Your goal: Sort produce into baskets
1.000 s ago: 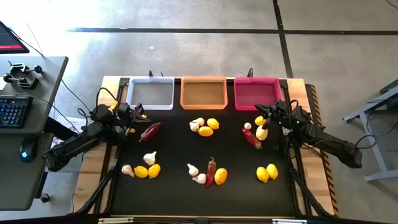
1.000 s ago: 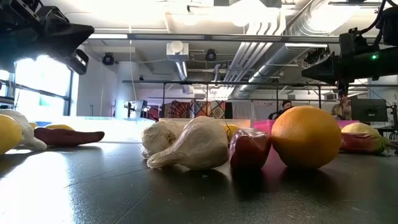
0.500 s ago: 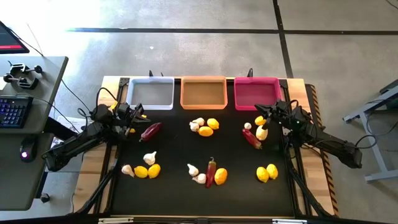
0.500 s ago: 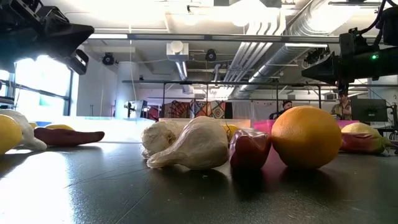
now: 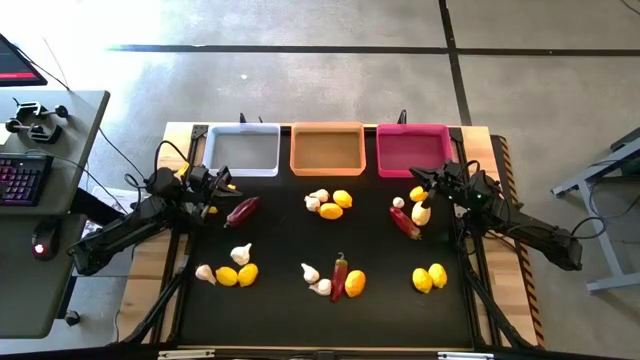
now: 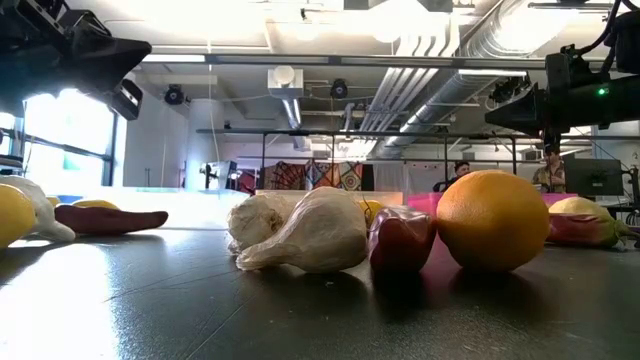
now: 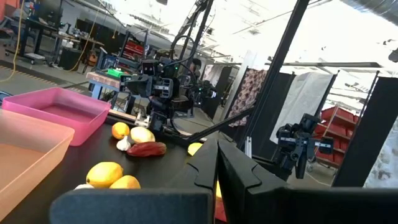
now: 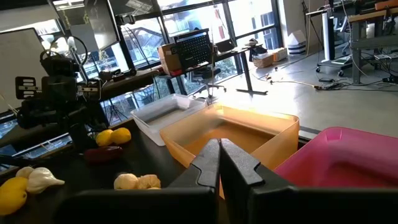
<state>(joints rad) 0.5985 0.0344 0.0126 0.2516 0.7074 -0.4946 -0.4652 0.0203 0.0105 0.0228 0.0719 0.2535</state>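
Note:
Three bins stand along the table's far edge: white [image 5: 242, 148], orange [image 5: 327, 147], magenta [image 5: 411, 148]. Lemons, garlic bulbs and dark red chilies lie in small groups on the black mat, with a chili [image 5: 242, 211] at the left and an orange [image 5: 355, 283] near the middle front. My left gripper [image 5: 228, 187] hovers at the left, just beyond that chili, shut and empty [image 7: 216, 163]. My right gripper [image 5: 420, 180] hovers at the right above a garlic, lemon and chili group [image 5: 410, 212], shut and empty [image 8: 219, 155].
In the low view a garlic bulb [image 6: 300, 232], a chili [image 6: 402, 240] and an orange [image 6: 493, 221] lie close to the camera. A side desk with a keyboard [image 5: 20, 178] stands left of the table. A person [image 6: 461, 172] shows in the room behind.

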